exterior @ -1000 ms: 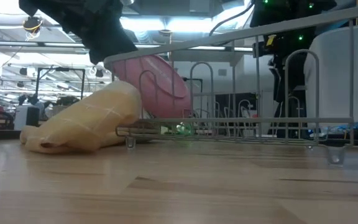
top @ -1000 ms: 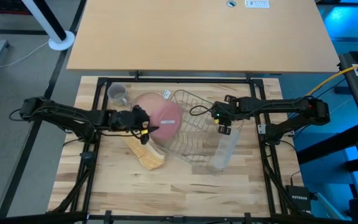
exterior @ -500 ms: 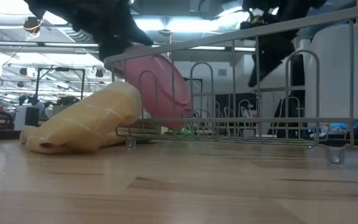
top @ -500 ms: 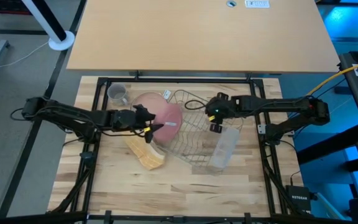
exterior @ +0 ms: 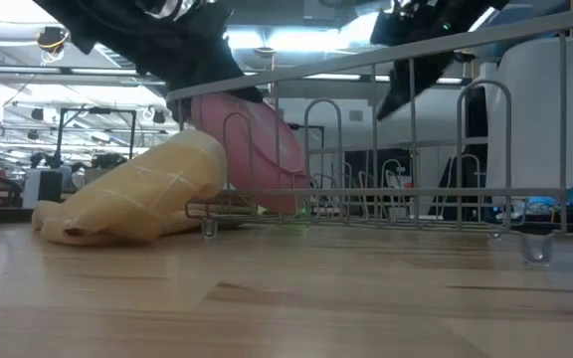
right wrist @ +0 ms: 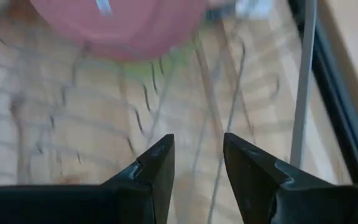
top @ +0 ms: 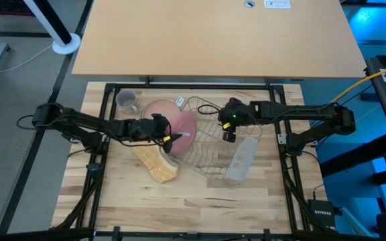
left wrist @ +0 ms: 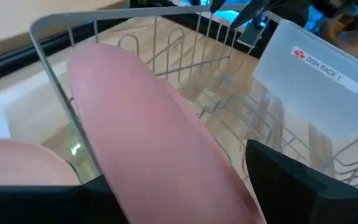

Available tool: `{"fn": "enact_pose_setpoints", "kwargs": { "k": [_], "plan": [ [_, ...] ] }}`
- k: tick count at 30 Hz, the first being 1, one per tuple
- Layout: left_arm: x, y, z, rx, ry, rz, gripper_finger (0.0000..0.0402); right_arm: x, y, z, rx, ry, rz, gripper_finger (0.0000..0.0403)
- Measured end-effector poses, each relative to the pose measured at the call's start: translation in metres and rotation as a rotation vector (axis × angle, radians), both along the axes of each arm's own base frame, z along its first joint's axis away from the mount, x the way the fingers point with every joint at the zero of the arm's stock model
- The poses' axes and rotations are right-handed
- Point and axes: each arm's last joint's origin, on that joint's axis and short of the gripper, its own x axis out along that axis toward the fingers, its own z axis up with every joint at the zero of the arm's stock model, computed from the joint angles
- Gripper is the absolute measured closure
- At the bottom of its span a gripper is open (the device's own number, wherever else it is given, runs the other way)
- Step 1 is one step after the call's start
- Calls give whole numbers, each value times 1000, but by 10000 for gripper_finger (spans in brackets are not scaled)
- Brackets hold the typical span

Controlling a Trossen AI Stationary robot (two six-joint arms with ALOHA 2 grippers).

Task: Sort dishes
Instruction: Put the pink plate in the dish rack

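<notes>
Over the last second we have pushed the left tool further toward the wire dish rack, carrying the round pink plate with it. In the low view that plate now leans deeper in among the rack's upright wires. Our right tool has swung away from the clear oblong plastic tray and moved over the rack toward the plate; its two fingers stand slightly apart with nothing between them.
</notes>
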Motion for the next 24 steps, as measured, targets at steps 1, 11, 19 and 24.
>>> {"fn": "enact_pose_setpoints", "kwargs": {
  "k": [1, 11, 19, 24],
  "plan": [
    [0, 0, 1, 6, -4, -3, 189, 3, 0, 3, -9, -40, 12, 260],
    [2, 0, 6, 10, -64, -4, 189, 48, -6, 21, -180, -443, 147, 260],
    [3, -1, 8, 6, -89, -5, 189, 84, -14, 8, -232, -656, 130, 260],
    [3, -1, 8, 6, -90, -4, 189, 107, -20, -3, -214, -685, 103, 260]
  ]
}}
